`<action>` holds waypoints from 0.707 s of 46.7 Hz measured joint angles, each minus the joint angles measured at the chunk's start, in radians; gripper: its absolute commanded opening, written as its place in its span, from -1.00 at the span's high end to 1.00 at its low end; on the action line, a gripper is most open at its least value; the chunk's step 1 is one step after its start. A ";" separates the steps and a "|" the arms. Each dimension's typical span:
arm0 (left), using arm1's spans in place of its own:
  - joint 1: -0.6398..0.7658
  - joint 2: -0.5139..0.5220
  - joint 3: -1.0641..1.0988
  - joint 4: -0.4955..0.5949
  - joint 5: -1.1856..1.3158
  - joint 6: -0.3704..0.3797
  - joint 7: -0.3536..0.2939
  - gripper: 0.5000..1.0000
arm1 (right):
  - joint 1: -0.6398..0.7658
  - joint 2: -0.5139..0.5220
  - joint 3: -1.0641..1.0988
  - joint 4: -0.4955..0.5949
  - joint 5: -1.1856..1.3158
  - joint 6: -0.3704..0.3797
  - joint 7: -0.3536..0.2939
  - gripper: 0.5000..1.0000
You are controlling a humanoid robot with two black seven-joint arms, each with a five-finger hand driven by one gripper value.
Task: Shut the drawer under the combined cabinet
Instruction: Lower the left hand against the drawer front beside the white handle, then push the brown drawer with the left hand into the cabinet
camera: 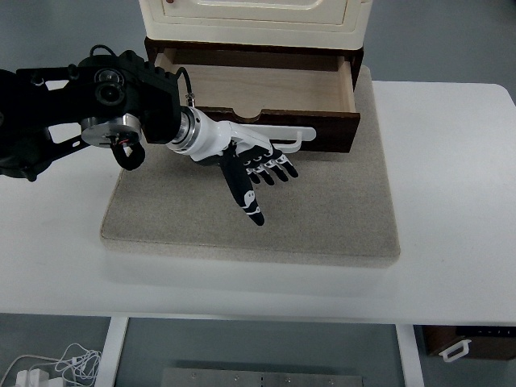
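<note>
Drawer (258, 89) is standing pulled out beneath the cabinet (254, 16), its long axis running crosswise. Your left robot hand (256, 168) is hovering just before its front, fingers spread, holding nothing; you're pushing toward the cabinet.

L arm (72, 113) comes in from the left edge, black housing w/ silver wrist ring, forearm angled slightly down to the right. Left hand (246, 165) white-backed w/ black fingers (274, 169), spread & relaxed, holding nothing; thumb points down toward the near side.
</note>
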 measured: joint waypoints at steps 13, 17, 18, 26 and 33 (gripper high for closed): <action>-0.022 0.000 0.000 0.059 0.006 -0.009 0.000 -0.99 | 0.000 0.000 0.000 0.000 0.000 0.000 0.000 -0.81; -0.022 0.000 -0.001 0.073 0.012 -0.009 0.000 -0.99 | 0.000 0.000 0.000 0.000 0.000 0.000 0.000 -0.81; -0.022 0.000 -0.001 0.075 0.013 -0.009 0.000 -0.99 | 0.000 0.000 0.000 0.000 0.000 0.000 0.000 -0.81; -0.020 0.002 -0.005 0.085 0.024 -0.007 0.000 -0.99 | 0.000 0.000 0.000 0.000 0.000 0.000 0.000 -0.81; -0.020 0.002 -0.011 0.126 0.035 -0.006 0.000 -0.99 | 0.000 0.000 0.000 0.000 0.000 0.000 0.000 -0.81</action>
